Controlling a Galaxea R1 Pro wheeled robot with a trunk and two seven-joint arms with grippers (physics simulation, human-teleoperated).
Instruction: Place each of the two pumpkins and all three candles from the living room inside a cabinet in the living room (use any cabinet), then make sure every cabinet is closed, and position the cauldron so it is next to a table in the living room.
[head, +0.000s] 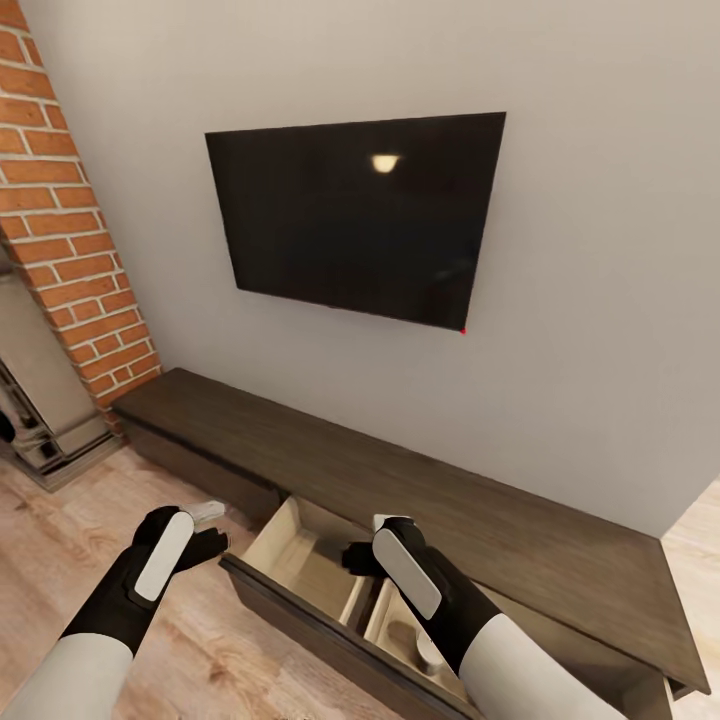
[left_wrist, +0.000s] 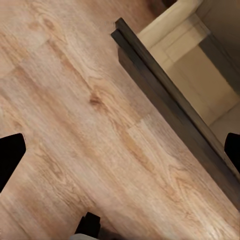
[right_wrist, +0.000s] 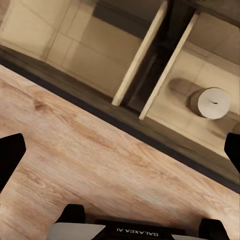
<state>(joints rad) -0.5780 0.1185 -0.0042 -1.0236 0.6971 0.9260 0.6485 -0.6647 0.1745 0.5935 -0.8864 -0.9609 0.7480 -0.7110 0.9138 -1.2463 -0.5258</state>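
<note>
The long dark brown cabinet (head: 470, 515) runs along the wall under the TV, with two light-lined drawers pulled out side by side. The left drawer (head: 295, 555) looks empty. One stubby pale-tan candle (right_wrist: 212, 102) stands in the right drawer (right_wrist: 200, 75), and it shows partly behind my right arm, the candle (head: 432, 650). My right gripper (head: 368, 542) hovers open over the drawers' front edge, holding nothing. My left gripper (head: 205, 530) is open and empty above the floor, just left of the drawer front (left_wrist: 165, 95). Pumpkins, table and cauldron are out of view.
A black TV (head: 360, 215) hangs on the grey wall. A brick column (head: 70, 230) and a grey fireplace (head: 45, 410) stand at the far left. Wood floor (head: 200, 640) lies in front of the cabinet, and the pulled-out drawer front (head: 300, 605) juts into it.
</note>
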